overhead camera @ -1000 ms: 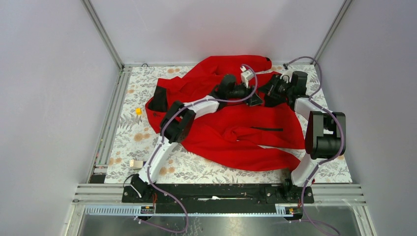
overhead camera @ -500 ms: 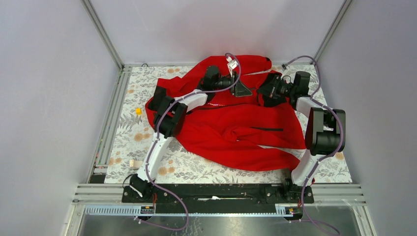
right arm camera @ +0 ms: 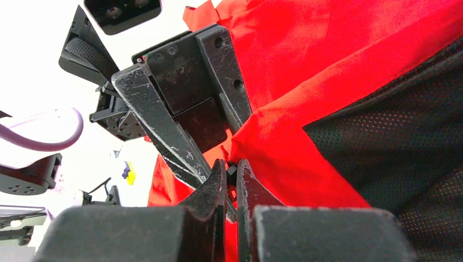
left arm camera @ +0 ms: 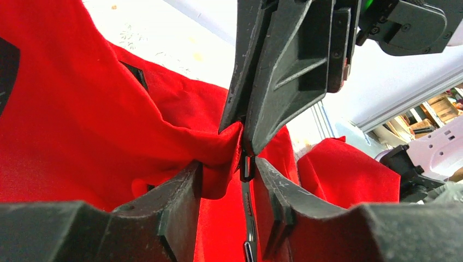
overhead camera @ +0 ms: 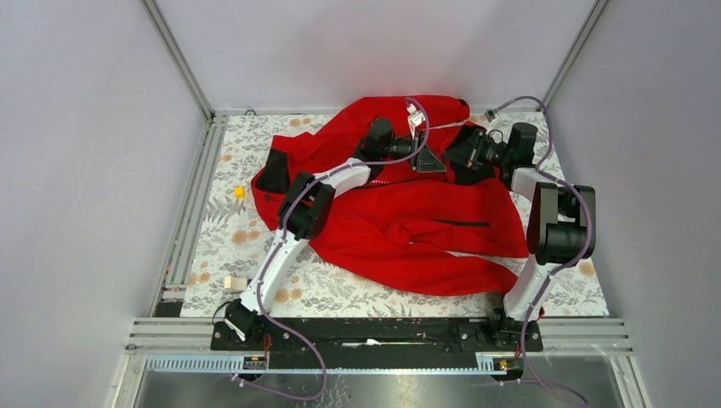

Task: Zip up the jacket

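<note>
The red jacket (overhead camera: 408,225) lies spread on the floral table, its black collar lining (overhead camera: 274,172) at the left. My two grippers meet over its far part. My right gripper (overhead camera: 457,161) is shut on the jacket's edge at the zipper slider; in the right wrist view its fingers (right arm camera: 230,164) pinch red cloth and a small dark piece, next to black mesh lining (right arm camera: 393,158). My left gripper (overhead camera: 429,160) is open; in the left wrist view (left arm camera: 228,164) a red fold and the hanging zipper pull (left arm camera: 247,213) sit between its fingers, just below the right gripper's tips (left arm camera: 245,139).
A small yellow block (overhead camera: 240,192) and a pale block (overhead camera: 234,283) lie on the table left of the jacket. An aluminium rail (overhead camera: 191,204) runs along the left side. Grey walls close in the back and both sides.
My left gripper drifted a little left over the far part of the jacket, then shifted back right up against the right gripper. The right gripper stayed nearly in place on the jacket edge.
</note>
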`<action>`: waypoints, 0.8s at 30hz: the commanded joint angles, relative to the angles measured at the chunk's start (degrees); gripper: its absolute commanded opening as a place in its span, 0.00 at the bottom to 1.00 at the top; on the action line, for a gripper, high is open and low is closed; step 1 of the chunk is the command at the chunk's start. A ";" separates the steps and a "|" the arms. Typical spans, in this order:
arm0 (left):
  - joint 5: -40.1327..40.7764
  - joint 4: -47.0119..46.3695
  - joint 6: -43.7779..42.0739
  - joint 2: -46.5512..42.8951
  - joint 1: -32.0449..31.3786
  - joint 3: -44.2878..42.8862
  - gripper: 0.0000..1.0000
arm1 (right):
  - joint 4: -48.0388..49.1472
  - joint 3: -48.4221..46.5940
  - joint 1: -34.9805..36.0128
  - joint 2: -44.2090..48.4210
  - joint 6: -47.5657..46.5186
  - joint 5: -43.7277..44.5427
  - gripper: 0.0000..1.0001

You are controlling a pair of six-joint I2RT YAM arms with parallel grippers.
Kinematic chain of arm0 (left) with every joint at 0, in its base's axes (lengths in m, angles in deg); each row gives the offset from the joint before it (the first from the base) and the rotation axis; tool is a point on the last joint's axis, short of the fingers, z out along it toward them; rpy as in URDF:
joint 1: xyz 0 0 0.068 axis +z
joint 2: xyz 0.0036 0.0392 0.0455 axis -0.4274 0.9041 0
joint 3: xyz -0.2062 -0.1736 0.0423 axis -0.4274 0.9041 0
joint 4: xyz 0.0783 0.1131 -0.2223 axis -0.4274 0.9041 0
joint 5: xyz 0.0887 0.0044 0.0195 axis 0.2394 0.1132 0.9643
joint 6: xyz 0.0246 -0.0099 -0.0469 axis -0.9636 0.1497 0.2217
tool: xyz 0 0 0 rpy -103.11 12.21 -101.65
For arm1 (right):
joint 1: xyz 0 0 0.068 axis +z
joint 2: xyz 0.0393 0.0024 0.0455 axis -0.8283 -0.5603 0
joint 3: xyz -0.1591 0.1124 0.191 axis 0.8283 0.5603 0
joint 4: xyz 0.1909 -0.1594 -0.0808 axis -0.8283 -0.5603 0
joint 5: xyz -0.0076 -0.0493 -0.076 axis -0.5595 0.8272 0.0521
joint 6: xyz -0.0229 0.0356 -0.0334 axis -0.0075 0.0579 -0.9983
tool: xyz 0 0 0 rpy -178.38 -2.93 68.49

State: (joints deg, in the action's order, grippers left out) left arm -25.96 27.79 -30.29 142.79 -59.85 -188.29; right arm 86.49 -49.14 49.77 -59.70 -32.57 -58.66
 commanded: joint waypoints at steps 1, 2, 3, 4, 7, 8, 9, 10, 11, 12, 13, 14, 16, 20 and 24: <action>-2.98 -2.11 -0.64 0.07 1.09 -2.01 0.41 | 6.16 -2.09 0.26 -0.58 5.01 -5.77 0.00; -4.05 -3.95 0.16 -0.52 1.39 -0.92 0.44 | 6.21 -1.82 0.26 -0.30 5.01 -5.65 0.00; -4.89 -7.06 1.76 -1.38 1.79 1.05 0.50 | 6.21 -1.55 0.26 -0.07 4.92 -5.59 0.00; -5.49 -10.05 3.43 -2.33 2.29 2.97 0.56 | 6.15 -1.55 0.26 0.14 4.92 -5.72 0.00; -5.64 -9.50 3.20 -3.45 4.06 3.77 0.63 | 5.20 -1.49 0.17 0.77 4.35 -5.83 0.00; -5.54 -8.15 2.74 -3.19 4.39 2.94 0.63 | 5.13 -1.24 0.17 0.94 4.16 -5.76 0.00; -5.43 -7.08 2.42 -2.84 4.52 2.40 0.63 | 5.22 -1.18 0.18 1.05 4.21 -5.80 0.00; -5.41 -6.77 2.34 -2.47 4.47 2.11 0.63 | 5.29 -1.24 0.18 1.11 4.35 -5.95 0.00; -5.48 -7.40 2.82 -2.10 4.29 2.01 0.63 | 5.34 -1.38 0.18 1.13 4.39 -6.08 0.00; -5.51 -7.85 3.42 -1.43 4.09 1.49 0.62 | 5.38 -1.46 0.18 1.20 4.46 -6.17 0.00; -5.87 -8.11 4.25 -0.64 3.87 0.25 0.60 | 5.54 -1.28 0.18 1.33 4.59 -6.24 0.00; -6.12 -8.34 4.94 0.10 3.56 -1.17 0.58 | 6.46 -0.96 0.18 1.38 5.22 -6.39 0.00; -6.21 -7.07 4.33 1.36 2.96 -3.73 0.54 | 9.62 -0.57 0.18 1.15 7.71 -7.50 0.00; -5.71 -1.06 0.28 2.53 2.05 -6.65 0.46 | 10.16 -0.31 0.18 1.11 8.28 -7.59 0.00; -6.57 -3.80 1.36 2.60 1.70 -6.47 0.47 | 13.99 -0.40 0.24 0.29 11.50 -8.57 0.00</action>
State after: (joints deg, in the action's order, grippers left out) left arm -30.33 26.09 -27.87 144.94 -57.46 -192.34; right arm 94.29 -49.12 49.75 -60.54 -24.57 -64.21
